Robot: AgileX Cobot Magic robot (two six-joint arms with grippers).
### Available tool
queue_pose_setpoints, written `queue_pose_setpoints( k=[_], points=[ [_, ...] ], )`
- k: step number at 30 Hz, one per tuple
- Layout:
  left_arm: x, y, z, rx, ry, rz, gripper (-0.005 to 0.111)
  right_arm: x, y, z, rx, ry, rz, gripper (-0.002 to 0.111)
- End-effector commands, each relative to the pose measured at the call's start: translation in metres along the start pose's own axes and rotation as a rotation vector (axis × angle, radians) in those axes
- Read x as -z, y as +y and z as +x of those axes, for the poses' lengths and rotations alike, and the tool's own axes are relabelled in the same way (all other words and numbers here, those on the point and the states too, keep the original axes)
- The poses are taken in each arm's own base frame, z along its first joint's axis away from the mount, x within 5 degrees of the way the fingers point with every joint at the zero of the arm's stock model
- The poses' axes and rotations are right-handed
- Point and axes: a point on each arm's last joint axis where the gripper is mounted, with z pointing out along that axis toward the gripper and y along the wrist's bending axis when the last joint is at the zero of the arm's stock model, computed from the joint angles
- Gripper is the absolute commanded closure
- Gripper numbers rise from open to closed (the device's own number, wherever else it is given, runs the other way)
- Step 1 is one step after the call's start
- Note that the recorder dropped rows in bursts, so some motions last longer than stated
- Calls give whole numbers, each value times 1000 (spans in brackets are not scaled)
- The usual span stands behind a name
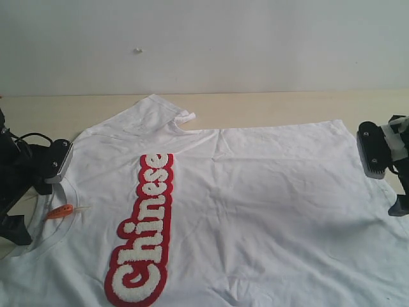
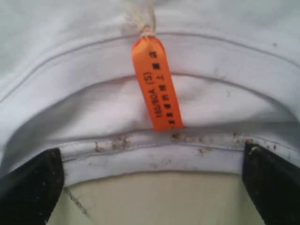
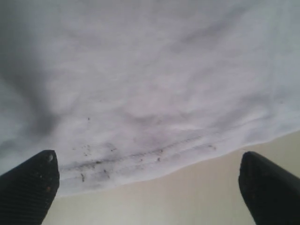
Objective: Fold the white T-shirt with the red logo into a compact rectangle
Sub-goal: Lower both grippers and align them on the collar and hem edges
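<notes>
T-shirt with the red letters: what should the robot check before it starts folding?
1. Left gripper open: ok, jaws wide apart by the collar.
2. Right gripper open: ok, jaws wide apart by the hem.
3. White T-shirt spread out on the table: ok, small wrinkles only.
4. Red logo facing up: ok.
5. Near sleeve laid flat: cannot tell, cut off in the exterior view.

I log the white T-shirt [image 1: 255, 192] cropped at the exterior view's bottom edge, and the orange tag [image 2: 157, 84] print as showing size S.
</notes>
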Motion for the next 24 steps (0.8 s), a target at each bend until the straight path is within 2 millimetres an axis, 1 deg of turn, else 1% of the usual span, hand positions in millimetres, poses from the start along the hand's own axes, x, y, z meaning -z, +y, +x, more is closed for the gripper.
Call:
queue_pose_setpoints(
  k=[1, 5, 7, 15, 21, 24],
  points=[
    [-3, 0, -3, 6, -10, 6, 1, 3, -9, 2, 8, 12, -10, 3],
    [-3, 0, -3, 6, -10, 8, 1, -14, -5, 7, 30, 60, -72, 3],
    [-3, 0, -3, 6, -10, 8, 1, -19, -3, 8, 39, 70, -87, 3],
    [-3, -2, -3, 10, -10, 22, 1, -20, -6, 8, 55, 72, -61, 3],
    [-11, -5, -2, 12, -8, 74, 1, -34, -1, 8, 62, 66, -119, 3],
    [-15, -5, -2, 13, -7, 90, 1, -38, 1, 9, 61, 66, -137, 3]
  ],
)
